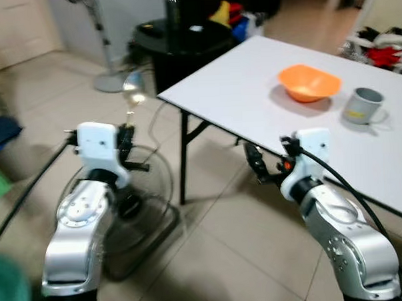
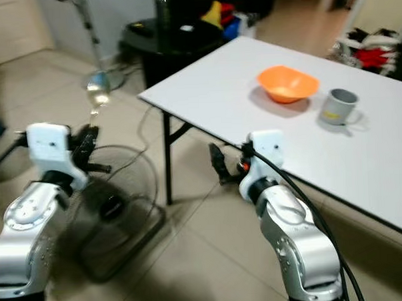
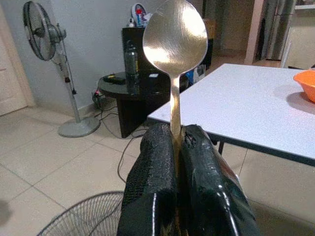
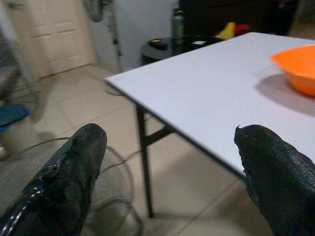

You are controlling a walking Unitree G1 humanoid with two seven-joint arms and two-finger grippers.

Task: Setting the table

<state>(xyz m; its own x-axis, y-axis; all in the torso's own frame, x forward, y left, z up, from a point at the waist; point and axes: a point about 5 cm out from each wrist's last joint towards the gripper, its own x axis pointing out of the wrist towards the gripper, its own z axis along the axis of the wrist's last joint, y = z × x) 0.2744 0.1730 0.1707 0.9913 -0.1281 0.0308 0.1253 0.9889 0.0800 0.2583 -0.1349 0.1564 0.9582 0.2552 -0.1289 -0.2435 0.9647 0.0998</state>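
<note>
One utensil is in hand: the left gripper (image 3: 177,147) has its two black fingers pressed flat together on the handle of a metal spoon (image 3: 174,34), which stands upright with the bowl uppermost, out over the floor and well apart from the white table (image 1: 252,88). The right gripper (image 4: 167,162) is spread wide and holds nothing, hovering just off the table's near edge. An orange bowl (image 1: 309,82) and a grey mug (image 1: 364,105) already stand on the tabletop, near each other. Risk 1: the thin, smooth handle is clamped low down, so the spoon may pivot or slip out during the carry. Risk 2: a floor fan (image 1: 134,213) and a trailing cable lie below the left arm; a low swing could snag them. Risk 3: approaching too low could drive the spoon against the table edge.
</note>
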